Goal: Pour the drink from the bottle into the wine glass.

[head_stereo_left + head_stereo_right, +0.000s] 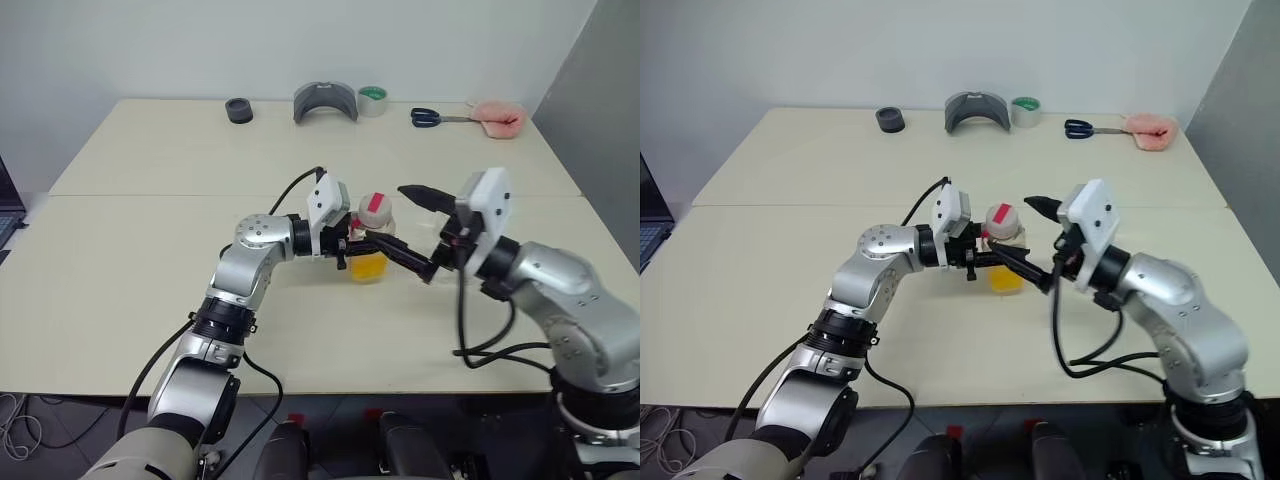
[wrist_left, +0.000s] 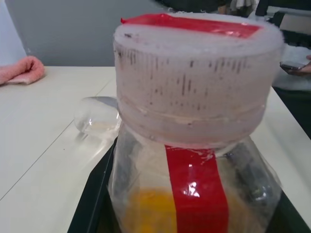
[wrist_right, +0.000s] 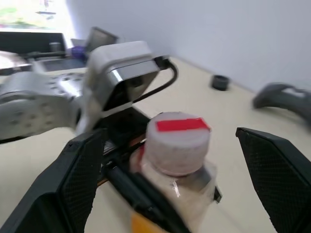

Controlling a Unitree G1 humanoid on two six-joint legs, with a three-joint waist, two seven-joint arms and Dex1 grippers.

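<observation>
The bottle (image 1: 370,250) is pinched upright at mid-worktop (image 1: 150,250) by the left gripper (image 1: 352,248); the right gripper (image 1: 415,228), jaws spread, is seen at its three o'clock.

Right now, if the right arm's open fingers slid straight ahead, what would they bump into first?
Most likely the bottle's cap, which sits right between the right gripper's spread fingers; the left gripper holding the bottle lies just behind it.

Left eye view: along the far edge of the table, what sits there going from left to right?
Small black ring → grey curved piece → roll of tape → scissors with blue handles → pink cloth.
</observation>
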